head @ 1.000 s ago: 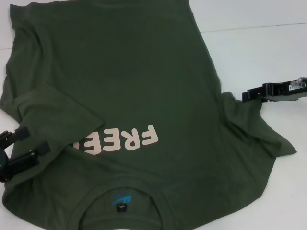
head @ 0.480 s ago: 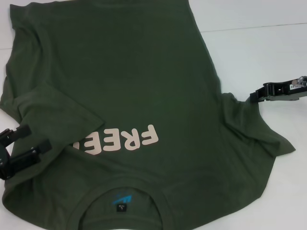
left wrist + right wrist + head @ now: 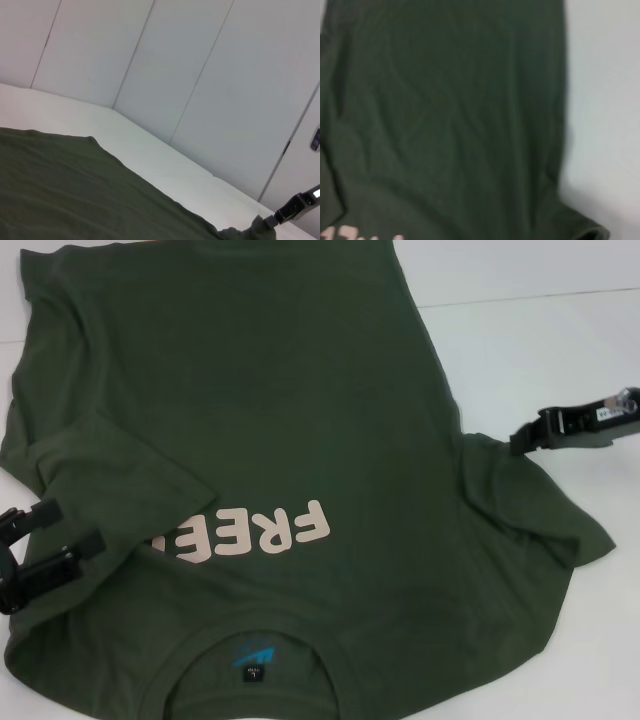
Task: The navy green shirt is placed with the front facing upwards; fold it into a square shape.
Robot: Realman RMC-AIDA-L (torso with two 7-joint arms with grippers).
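The navy green shirt (image 3: pixel 270 410) lies front up on the white table (image 3: pixel 540 350), collar (image 3: pixel 260 640) nearest me. Its left sleeve (image 3: pixel 120 470) is folded inward over the body and covers part of the pink "FREE" lettering (image 3: pixel 275 532). My left gripper (image 3: pixel 45 538) is open at the shirt's left edge, beside the shoulder. My right gripper (image 3: pixel 515 443) is shut on the edge of the right sleeve (image 3: pixel 530 505) and holds it slightly lifted. The left wrist view shows the shirt (image 3: pixel 75 185) and the right gripper (image 3: pixel 272 220) with cloth peaked up to it. The right wrist view shows the shirt's body (image 3: pixel 445 115).
White table extends to the right of the shirt and behind it, with a seam line (image 3: pixel 530 297) across the far part. Pale wall panels (image 3: pixel 200 75) stand beyond the table in the left wrist view.
My right gripper has shifted slightly right and tilted upward, still at the right sleeve's edge. My left gripper has stayed in place. The shirt has hardly moved.
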